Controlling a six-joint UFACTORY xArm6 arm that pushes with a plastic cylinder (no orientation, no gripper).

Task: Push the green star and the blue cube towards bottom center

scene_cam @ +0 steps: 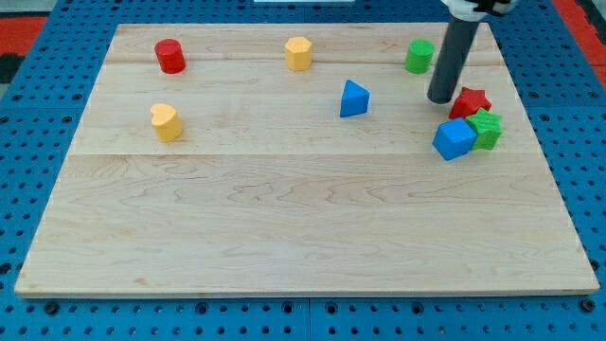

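The wooden board (303,218) lies on a blue perforated table (587,189). My tip (440,98) is a plain rod end with nothing to open or close, and touches no block. Just below it, toward the view's right, sit the blue cube (454,139) and the green star (486,129), touching each other, with a red star (471,100) just above them. Neither target is near bottom center; judged progress: not started. Farther left: blue triangular block (353,99), green cylinder (419,56), yellow blocks (298,53) (166,122), red cylinder (170,56).
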